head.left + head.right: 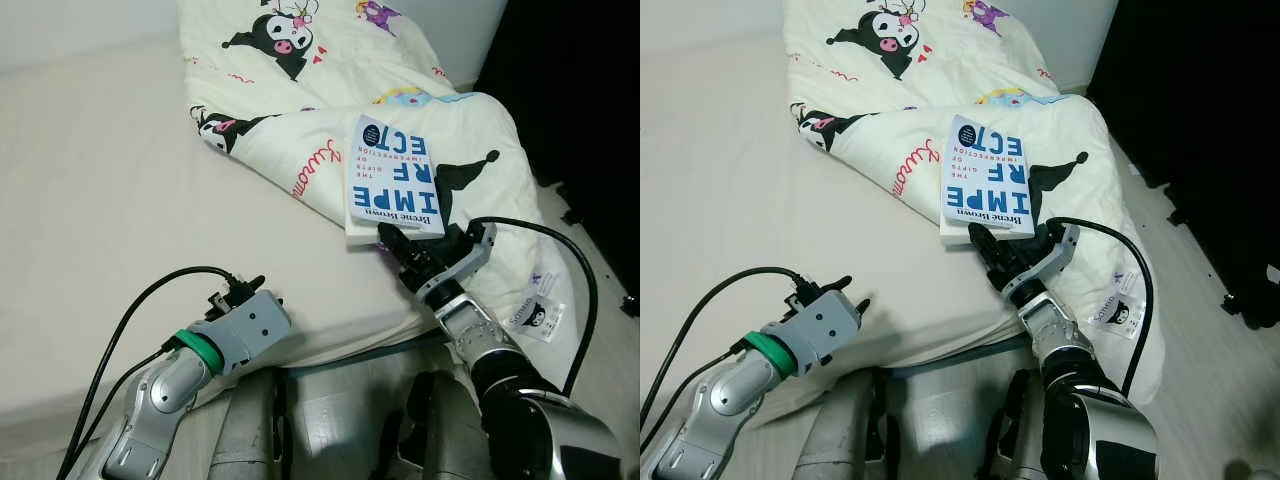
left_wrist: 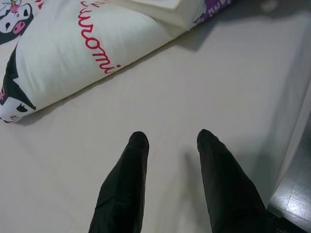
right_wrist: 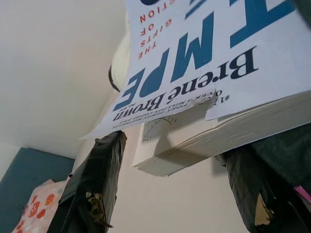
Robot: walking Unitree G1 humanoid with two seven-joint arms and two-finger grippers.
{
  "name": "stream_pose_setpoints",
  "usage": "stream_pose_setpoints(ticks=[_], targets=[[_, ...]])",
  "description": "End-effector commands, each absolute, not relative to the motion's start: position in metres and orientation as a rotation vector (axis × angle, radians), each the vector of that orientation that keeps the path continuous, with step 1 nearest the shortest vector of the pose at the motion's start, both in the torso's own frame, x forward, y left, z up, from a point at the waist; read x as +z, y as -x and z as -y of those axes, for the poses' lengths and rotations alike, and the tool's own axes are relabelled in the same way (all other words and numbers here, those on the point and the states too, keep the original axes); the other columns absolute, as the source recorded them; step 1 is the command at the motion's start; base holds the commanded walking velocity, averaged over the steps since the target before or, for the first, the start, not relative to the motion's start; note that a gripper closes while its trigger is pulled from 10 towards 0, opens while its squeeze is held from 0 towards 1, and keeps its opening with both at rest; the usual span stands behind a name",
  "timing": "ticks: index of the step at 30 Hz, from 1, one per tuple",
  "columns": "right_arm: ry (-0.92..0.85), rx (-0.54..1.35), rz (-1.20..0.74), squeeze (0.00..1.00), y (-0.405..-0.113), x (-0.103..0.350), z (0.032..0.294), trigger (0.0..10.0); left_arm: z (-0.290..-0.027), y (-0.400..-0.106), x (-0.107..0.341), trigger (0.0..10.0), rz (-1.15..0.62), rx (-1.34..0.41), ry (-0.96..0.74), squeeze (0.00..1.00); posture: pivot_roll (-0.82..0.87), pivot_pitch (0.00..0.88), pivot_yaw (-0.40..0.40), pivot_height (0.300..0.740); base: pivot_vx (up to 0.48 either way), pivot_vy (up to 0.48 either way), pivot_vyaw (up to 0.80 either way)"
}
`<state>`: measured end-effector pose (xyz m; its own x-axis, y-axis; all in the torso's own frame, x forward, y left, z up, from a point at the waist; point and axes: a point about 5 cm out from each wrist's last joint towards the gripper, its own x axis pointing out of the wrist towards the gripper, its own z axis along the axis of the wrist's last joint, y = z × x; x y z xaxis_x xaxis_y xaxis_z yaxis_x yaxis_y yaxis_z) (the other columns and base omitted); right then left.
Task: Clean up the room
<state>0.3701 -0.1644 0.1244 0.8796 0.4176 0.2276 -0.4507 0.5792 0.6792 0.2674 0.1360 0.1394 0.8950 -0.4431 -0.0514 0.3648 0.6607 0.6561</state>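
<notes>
A white paperback book with blue lettering lies tilted on a cream comforter printed with cartoon figures. My right gripper is at the book's near edge, open, its black fingers straddling the book's near corner. The front cover curls up a little there. My left gripper hovers well above the bare cream bed sheet near the mattress's front edge, open with nothing between its fingers.
The comforter spills over the bed's right front corner, with a label hanging off it. Pale floor runs along the bed's right side beside a large dark object. A wide stretch of bare sheet lies to the left.
</notes>
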Motion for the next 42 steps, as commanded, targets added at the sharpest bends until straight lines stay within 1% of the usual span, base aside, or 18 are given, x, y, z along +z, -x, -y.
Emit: stream_pose_setpoints(ticks=[1, 3, 10, 13, 17, 19, 20, 23, 24, 26, 28, 31, 32, 33, 35, 39, 40, 42], targets=[[-0.814, 0.553, 0.111, 0.0, -0.373, 0.136, 0.16, 10.0, -0.138, -0.263, 0.133, 10.0, 0.082, -0.47, -0.72, 0.0, 0.3, 0.302, 0.139, 0.6, 0.0, 0.0, 0.0], [-0.826, 0.607, 0.142, 0.0, -0.372, 0.141, 0.16, 10.0, -0.137, -0.263, 0.133, 10.0, 0.081, -0.472, -0.719, 0.0, 0.29, 0.302, 0.14, 0.6, 0.0, 0.0, 0.0], [-0.813, 0.636, 0.104, 0.0, -0.367, 0.131, 0.153, 10.0, -0.137, -0.265, 0.132, 10.0, 0.08, -0.471, -0.717, 0.0, 0.29, 0.295, 0.14, 0.6, 0.0, 0.0, 0.0], [-0.813, 0.609, 0.018, 0.0, -0.352, 0.1, 0.139, 10.0, -0.136, -0.267, 0.13, 10.0, 0.077, -0.463, -0.716, 0.0, 0.29, 0.273, 0.127, 0.6, 0.0, 0.0, 0.0], [-0.808, 0.573, -0.042, 0.0, -0.341, 0.081, 0.129, 10.0, -0.138, -0.268, 0.124, 10.0, 0.06, -0.45, -0.717, 0.0, 0.28, 0.26, 0.117, 0.6, 0.0, 0.0, 0.0], [-0.766, 0.613, -0.135, 0.0, -0.324, 0.058, 0.115, 10.0, -0.141, -0.268, 0.114, 10.0, 0.035, -0.442, -0.724, 0.0, 0.26, 0.226, 0.097, 0.6, 0.0, 0.0, 0.0], [-0.766, 0.613, -0.135, 0.0, -0.324, 0.058, 0.115, 10.0, -0.141, -0.268, 0.114, 10.0, 0.035, -0.442, -0.724, 0.0, 0.26, 0.226, 0.097, 0.6, 0.0, 0.0, 0.0], [-0.672, 0.674, -0.219, 0.0, -0.307, 0.04, 0.106, 10.0, -0.145, -0.27, 0.108, 10.0, 0.016, -0.421, -0.722, 0.0, 0.24, 0.211, 0.084, 0.6, 0.0, 0.0, 0.0], [-0.672, 0.674, -0.219, 0.0, -0.307, 0.04, 0.106, 10.0, -0.145, -0.27, 0.108, 10.0, 0.016, -0.421, -0.722, 0.0, 0.24, 0.211, 0.084, 0.6, 0.0, 0.0, 0.0], [-0.597, 0.684, -0.276, 0.0, -0.294, 0.026, 0.106, 10.0, -0.146, -0.272, 0.103, 10.0, 0.006, -0.4, -0.714, 0.0, 0.22, 0.177, 0.056, 0.6, 0.0, 0.0, 0.0], [-0.556, 0.642, -0.311, 0.0, -0.285, 0.015, 0.112, 10.0, -0.146, -0.275, 0.099, 10.0, -0.004, -0.381, -0.696, 0.0, 0.2, 0.154, 0.041, 0.6, 0.0, 0.0, 0.0], [-0.526, 0.605, -0.316, 0.0, -0.282, 0.011, 0.116, 10.0, -0.145, -0.276, 0.098, 10.0, -0.009, -0.373, -0.685, 0.0, 0.2, 0.149, 0.038, 0.6, 0.0, 0.0, 0.0], [-0.487, 0.533, -0.303, 0.0, -0.281, 0.008, 0.123, 10.0, -0.145, -0.278, 0.095, 10.0, -0.019, -0.364, -0.669, 0.0, 0.19, 0.135, 0.031, 0.6, 0.0, 0.0, 0.0], [-0.487, 0.533, -0.303, 0.0, -0.281, 0.008, 0.123, 10.0, -0.145, -0.278, 0.095, 10.0, -0.019, -0.364, -0.669, 0.0, 0.19, 0.135, 0.031, 0.6, 0.0, 0.0, 0.0], [-0.413, 0.383, -0.225, 0.0, -0.282, 0.012, 0.137, 10.0, -0.144, -0.281, 0.087, 10.0, -0.04, -0.35, -0.645, 0.0, 0.17, 0.098, 0.016, 0.6, 0.0, 0.0, 0.0], [-0.394, 0.346, -0.198, 0.0, -0.283, 0.014, 0.141, 10.0, -0.144, -0.283, 0.085, 10.0, -0.046, -0.347, -0.641, 0.0, 0.17, 0.098, 0.016, 0.6, 0.0, 0.0, 0.0], [-0.314, 0.314, -0.134, 0.0, -0.286, 0.023, 0.142, 10.0, -0.143, -0.286, 0.08, 10.0, -0.054, -0.34, -0.636, 0.0, 0.15, 0.048, -0.003, 0.6, 0.0, 0.0, 0.0], [-0.288, 0.312, -0.117, 0.0, -0.287, 0.026, 0.141, 10.0, -0.142, -0.287, 0.078, 10.0, -0.055, -0.338, -0.634, 0.0, 0.15, 0.048, -0.003, 0.6, 0.0, 0.0, 0.0]])
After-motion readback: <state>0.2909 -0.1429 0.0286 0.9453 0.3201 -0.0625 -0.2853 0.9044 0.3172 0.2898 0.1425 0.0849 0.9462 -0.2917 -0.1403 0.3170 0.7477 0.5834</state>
